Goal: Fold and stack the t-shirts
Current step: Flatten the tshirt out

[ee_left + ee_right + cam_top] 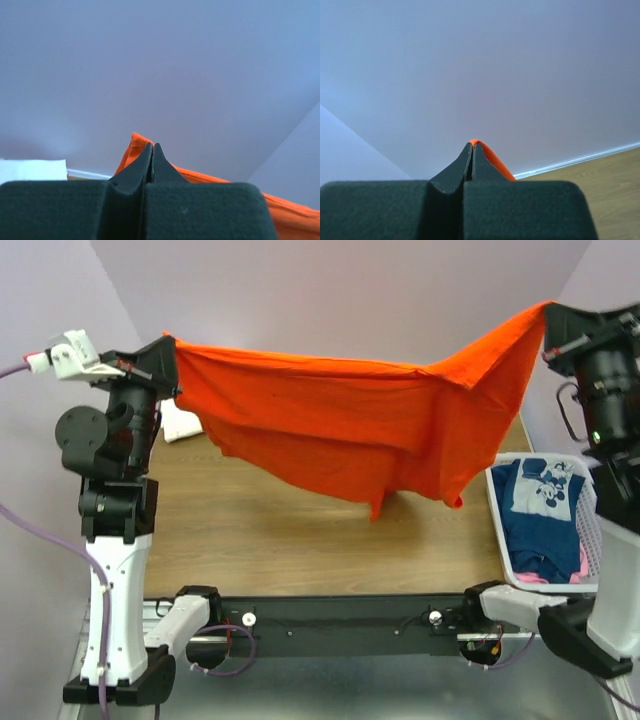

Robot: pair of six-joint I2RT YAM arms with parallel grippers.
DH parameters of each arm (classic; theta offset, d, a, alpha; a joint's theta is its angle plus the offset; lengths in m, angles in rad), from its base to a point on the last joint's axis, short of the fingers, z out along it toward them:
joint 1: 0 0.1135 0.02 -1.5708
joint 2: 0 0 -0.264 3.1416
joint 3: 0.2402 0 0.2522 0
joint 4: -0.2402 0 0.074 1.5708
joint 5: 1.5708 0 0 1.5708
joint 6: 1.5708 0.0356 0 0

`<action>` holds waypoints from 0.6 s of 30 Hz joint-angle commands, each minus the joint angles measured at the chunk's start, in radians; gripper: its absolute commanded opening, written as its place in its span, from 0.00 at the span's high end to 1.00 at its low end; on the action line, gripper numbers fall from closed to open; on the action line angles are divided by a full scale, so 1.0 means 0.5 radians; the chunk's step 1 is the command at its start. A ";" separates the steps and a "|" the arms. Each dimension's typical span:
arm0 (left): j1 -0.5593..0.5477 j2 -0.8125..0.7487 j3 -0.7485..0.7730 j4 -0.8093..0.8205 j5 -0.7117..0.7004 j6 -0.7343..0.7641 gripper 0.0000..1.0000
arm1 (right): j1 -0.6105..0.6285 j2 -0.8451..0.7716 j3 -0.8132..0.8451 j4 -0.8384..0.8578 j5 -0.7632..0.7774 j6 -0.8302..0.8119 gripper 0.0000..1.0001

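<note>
Top external: left claw at ten o'clock and right claw at two o'clock pinch the orange t-shirt. Stretching it likely aids laying it flat.

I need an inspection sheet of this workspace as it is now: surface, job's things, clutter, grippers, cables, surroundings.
Surface: wooden table, white cloth lying at its far left.
Job's things: orange t-shirt stretched in the air between the grippers; navy cartoon-print t-shirt and pink cloth in the basket.
Clutter: white lattice basket at the table's right edge.
Grippers: left gripper and right gripper each shut on an edge of the orange t-shirt.
Cables: purple cable by the left arm.
Surroundings: plain lilac walls.
</note>
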 commanded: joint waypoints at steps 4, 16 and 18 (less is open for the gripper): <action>0.015 0.495 -0.016 0.275 0.133 -0.083 1.00 | -0.004 0.721 0.174 0.228 -0.004 -0.202 1.00; 0.021 1.787 1.140 0.352 0.290 -0.135 1.00 | -0.157 1.836 1.274 0.691 -0.164 -0.312 1.00; 0.039 1.900 1.406 0.297 0.311 -0.150 1.00 | -0.166 1.732 1.059 0.851 -0.133 -0.343 1.00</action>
